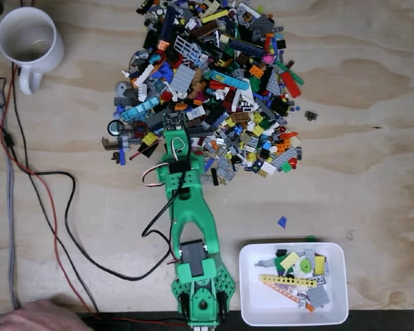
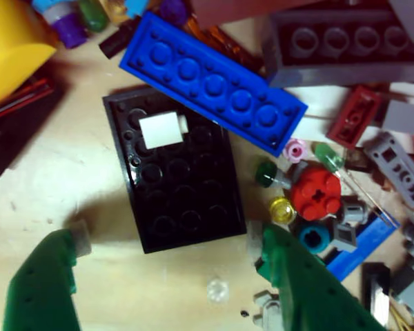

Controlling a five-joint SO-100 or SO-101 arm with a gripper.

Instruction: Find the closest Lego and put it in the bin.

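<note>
In the fixed view my green arm (image 1: 186, 207) reaches up from the bottom edge into the near edge of a big heap of mixed Lego (image 1: 214, 83). The gripper (image 1: 174, 129) is over the heap's lower left. In the wrist view the gripper (image 2: 169, 238) is open, one green finger on each side of the near end of a flat black Lego plate (image 2: 186, 186). A small white piece (image 2: 160, 129) lies on the plate. A blue plate (image 2: 214, 83) lies slanted just beyond it. The bin (image 1: 252, 293), a shallow white tray holding several pieces, sits at the lower right.
A white mug (image 1: 27, 38) stands at the top left, and cables (image 1: 52, 207) run down the left side. A lone blue piece (image 1: 281, 222) lies between heap and bin. A person's hand (image 1: 41, 317) shows at the bottom left. A yellow piece (image 2: 10, 48) and a red round piece (image 2: 316, 193) flank the black plate.
</note>
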